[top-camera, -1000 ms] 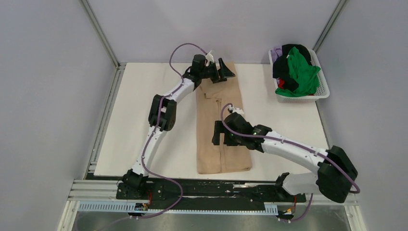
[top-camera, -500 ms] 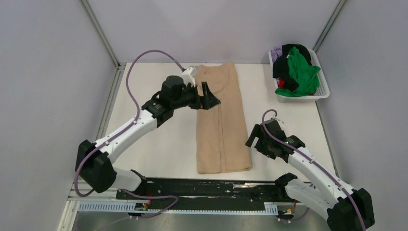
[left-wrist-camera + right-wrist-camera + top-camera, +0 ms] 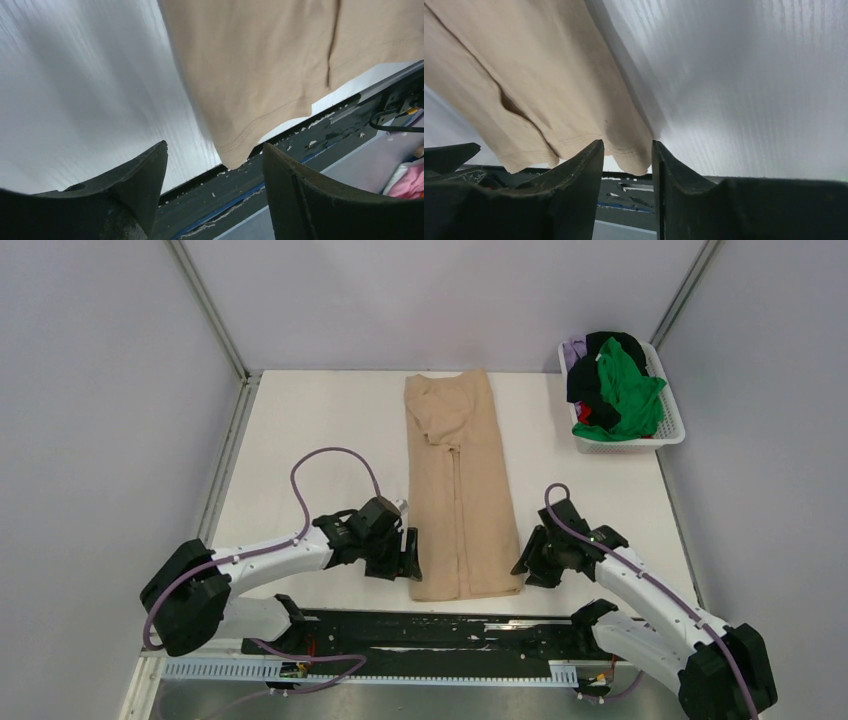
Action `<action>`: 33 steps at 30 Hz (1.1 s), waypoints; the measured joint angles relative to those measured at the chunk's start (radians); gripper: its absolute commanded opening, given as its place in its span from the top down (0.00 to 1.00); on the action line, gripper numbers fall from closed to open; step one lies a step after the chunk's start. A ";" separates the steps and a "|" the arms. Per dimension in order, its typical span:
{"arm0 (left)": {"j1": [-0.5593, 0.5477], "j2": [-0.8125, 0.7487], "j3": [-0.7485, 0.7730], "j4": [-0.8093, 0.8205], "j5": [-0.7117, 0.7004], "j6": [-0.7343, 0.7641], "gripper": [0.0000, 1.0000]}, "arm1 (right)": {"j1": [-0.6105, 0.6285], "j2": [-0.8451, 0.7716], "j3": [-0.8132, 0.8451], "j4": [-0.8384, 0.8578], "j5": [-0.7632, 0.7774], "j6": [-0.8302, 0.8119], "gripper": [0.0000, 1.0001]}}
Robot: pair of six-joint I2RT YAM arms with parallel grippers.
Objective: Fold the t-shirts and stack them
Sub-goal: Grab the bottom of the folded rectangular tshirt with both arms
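1. Tan t-shirt [image 3: 458, 490]: lies flat on the white table [image 3: 320, 440], folded into a long narrow strip running from the far edge to the near edge; a seam line runs down its middle; the near hem sits at the table's front edge.
2. Left gripper [image 3: 408, 555]: low at the strip's near left corner, just beside the cloth; in the left wrist view its fingers [image 3: 145, 175] are spread wide, with the hem corner in the gap between them; no pinch seen.
3. Right gripper [image 3: 525, 562]: low at the strip's near right corner; in the right wrist view its fingers [image 3: 579, 180] stand a narrow gap apart, not pressed together; the hem corner sits right at the tips; contact cannot be told.
4. White basket [image 3: 668, 430]: far right corner of the table, well apart from the strip; holds a heap of a green t-shirt [image 3: 625, 385], black t-shirt [image 3: 590, 380], red t-shirt [image 3: 585, 412] and pale purple t-shirt [image 3: 574, 345], all unfolded.
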 measured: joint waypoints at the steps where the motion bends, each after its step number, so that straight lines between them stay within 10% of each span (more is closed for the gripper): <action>1: -0.007 0.000 -0.015 -0.002 0.003 -0.017 0.28 | 0.000 0.013 -0.008 -0.001 -0.010 0.005 0.63; 25: -0.129 0.106 -0.045 0.050 0.035 -0.148 0.55 | 0.034 0.049 -0.154 0.130 -0.192 0.044 0.97; 33: -0.130 0.162 -0.033 0.096 0.065 -0.150 1.00 | 0.041 0.046 -0.154 0.140 -0.194 0.043 1.00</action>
